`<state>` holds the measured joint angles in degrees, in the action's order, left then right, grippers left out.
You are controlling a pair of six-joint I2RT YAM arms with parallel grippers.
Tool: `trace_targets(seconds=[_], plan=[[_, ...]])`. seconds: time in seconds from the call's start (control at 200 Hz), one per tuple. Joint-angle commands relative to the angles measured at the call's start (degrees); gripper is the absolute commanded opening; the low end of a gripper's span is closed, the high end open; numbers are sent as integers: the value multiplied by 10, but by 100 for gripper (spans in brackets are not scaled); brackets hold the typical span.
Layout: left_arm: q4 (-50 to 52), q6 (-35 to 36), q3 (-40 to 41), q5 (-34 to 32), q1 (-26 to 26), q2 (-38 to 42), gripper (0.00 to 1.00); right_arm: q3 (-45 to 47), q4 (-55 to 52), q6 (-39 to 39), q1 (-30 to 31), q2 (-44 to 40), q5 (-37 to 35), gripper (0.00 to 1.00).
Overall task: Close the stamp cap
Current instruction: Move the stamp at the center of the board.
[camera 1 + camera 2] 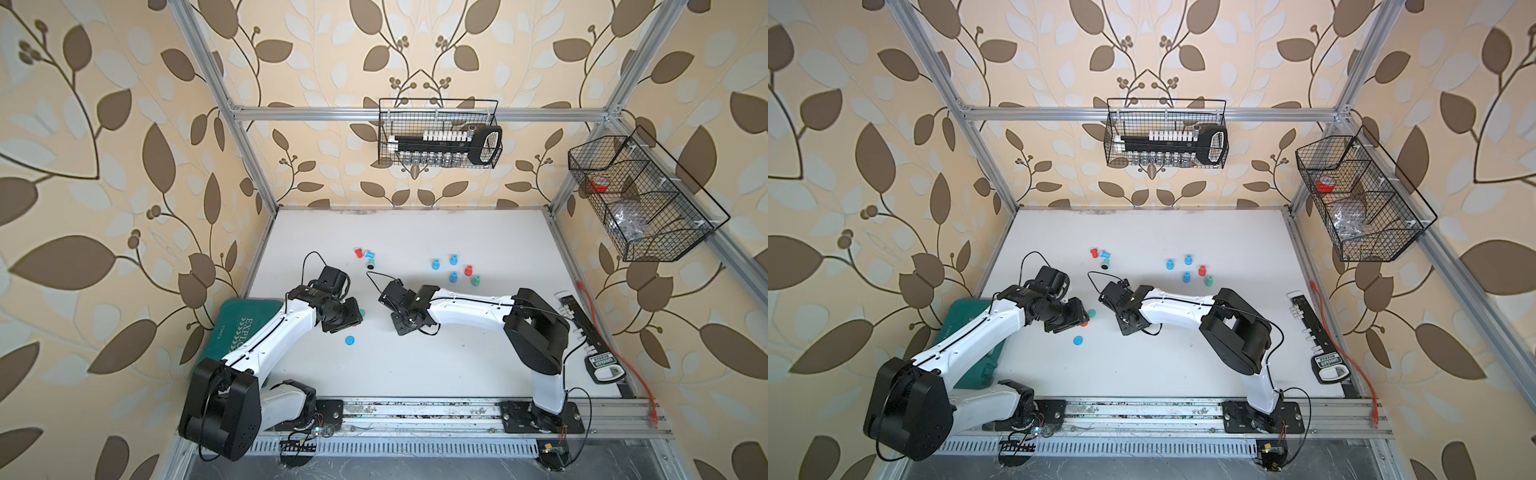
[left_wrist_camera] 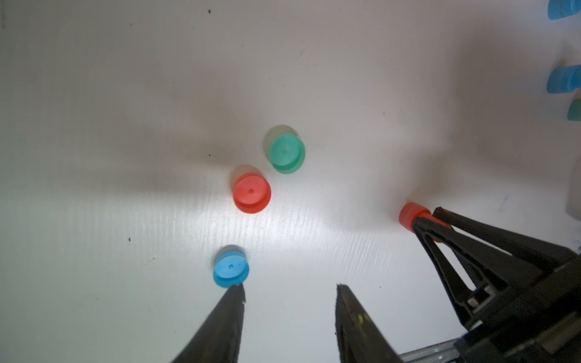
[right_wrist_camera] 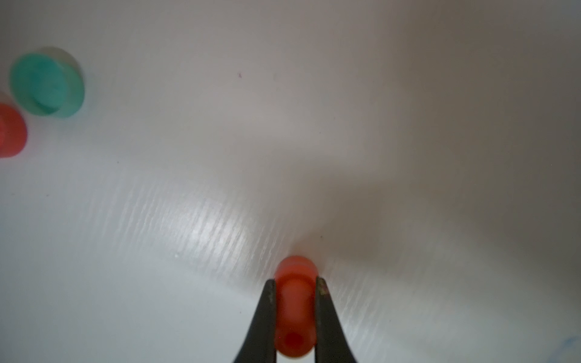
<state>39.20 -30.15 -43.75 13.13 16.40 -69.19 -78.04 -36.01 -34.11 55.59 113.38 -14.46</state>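
in both top views the red stamp is hidden beneath the right arm's black wrist block near the middle of the frame, so only the wrist views show it. in the right wrist view the right claw (image 3: pixel 295 282) is pinched tight on the red stamp (image 3: pixel 295 311), one finger on each side of its narrower shaft. the picture is soft there, and a dark dimple at the near end is hard to read. the stamp's long axis runs in line with the fingers, its wide round end poking out past the tips toward the worktop (image 3: pixel 408 125); whether that end touches the surface cannot be told. the left claw (image 2: pixel 290 287) stands partly open with nothing between its fingers. one fingertip (image 2: pixel 237 294) overlaps the rim of the blue cap (image 2: pixel 231 270), and contact is unclear. the red cap (image 2: pixel 251 193) and green cap (image 2: pixel 286 154) sit closed face up, just apart from each other and well clear of the stamp. in a top view the red cap (image 1: pixel 352 327) is only a sliver at the left wrist's edge, left of centre. blurred blue and green shapes (image 2: pixel 562 80) are cut off by the left wrist view's border.
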Motion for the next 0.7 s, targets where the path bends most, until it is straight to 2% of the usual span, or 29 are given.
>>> trace_targets(seconds=[0.0,0.4,0.515,0.695], plan=[[-2,14,-13,-1,-8,-3,49,22,-50,4,-46,60,-12,0],[-5,16,-12,2,-13,-7,49,-123,-99,105,-229,115,-18,0],[-5,18,-13,3,-15,-9,50,-164,-115,122,-252,137,-20,0],[-8,19,-18,4,-19,-16,50,-199,-129,133,-257,150,-18,2]])
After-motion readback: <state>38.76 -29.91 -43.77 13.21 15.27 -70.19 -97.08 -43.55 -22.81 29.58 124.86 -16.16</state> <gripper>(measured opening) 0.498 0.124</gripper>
